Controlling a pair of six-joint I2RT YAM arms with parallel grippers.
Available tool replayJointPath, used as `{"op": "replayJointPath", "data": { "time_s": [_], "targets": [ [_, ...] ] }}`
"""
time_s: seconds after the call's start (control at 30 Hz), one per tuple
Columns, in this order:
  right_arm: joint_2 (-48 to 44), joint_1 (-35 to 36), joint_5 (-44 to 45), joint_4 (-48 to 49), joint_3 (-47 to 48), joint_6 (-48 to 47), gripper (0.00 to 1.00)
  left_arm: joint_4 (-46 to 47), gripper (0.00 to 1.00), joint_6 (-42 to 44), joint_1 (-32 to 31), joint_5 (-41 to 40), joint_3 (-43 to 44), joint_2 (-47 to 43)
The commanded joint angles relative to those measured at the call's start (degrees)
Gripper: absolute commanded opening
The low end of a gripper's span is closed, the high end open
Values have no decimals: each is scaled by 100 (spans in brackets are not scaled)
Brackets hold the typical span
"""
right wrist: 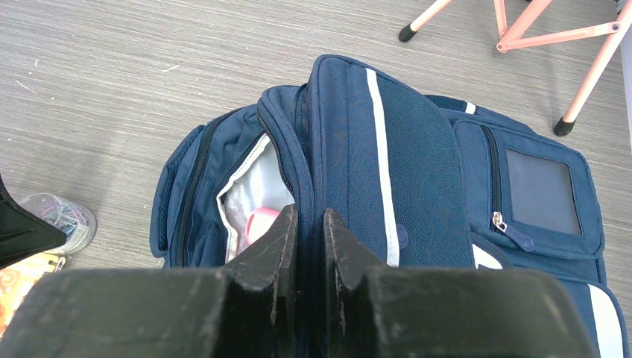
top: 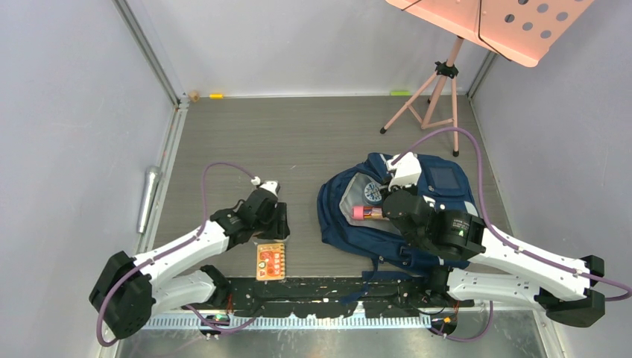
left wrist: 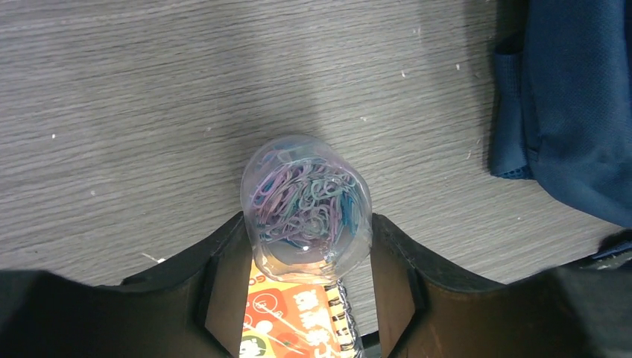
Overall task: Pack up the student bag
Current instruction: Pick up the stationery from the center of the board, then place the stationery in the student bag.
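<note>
You have the large navy blue fabric student bag (top: 337,215) lying flat on the grey wood-grain table (top: 313,142), toward 3 o'clock from the table's middle in the top view, with its pale stripes and zip pockets facing up. Your right gripper (right wrist: 311,246) is pinched down to a narrow slit on the navy fabric edge of the bag's open main mouth. Its wrist view shows pale lining and a pink round-ended object (right wrist: 261,221) just inside that opening. Your left gripper (left wrist: 307,224) is well apart from the bag, at its 9 o'clock, and its 2 fingers (left wrist: 223,298) press against opposite sides of a clear round plastic jar of coloured loops (left wrist: 305,198). You cannot tell from these views whether the jar rests on the table or is raised off it. An orange spiral-bound notebook (left wrist: 294,317) lies flat at the left gripper's 6 o'clock, partly under the jar in the wrist view. A pink metal music stand (top: 507,26) is at 1 o'clock, beyond the bag, and a silver cylinder (top: 149,195) lies along the table's 9 o'clock edge
</note>
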Motion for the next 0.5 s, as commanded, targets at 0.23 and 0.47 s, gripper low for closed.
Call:
{"op": "replayJointPath", "data": {
  "time_s": [0.23, 0.47],
  "targets": [
    [-98, 59, 246, 749, 252, 85, 1, 1074, 37, 39, -25, 853, 743, -1104],
    [11, 50, 157, 927, 384, -60, 1, 3665, 35, -871, -458, 1429, 1016, 174]
  ]
}}
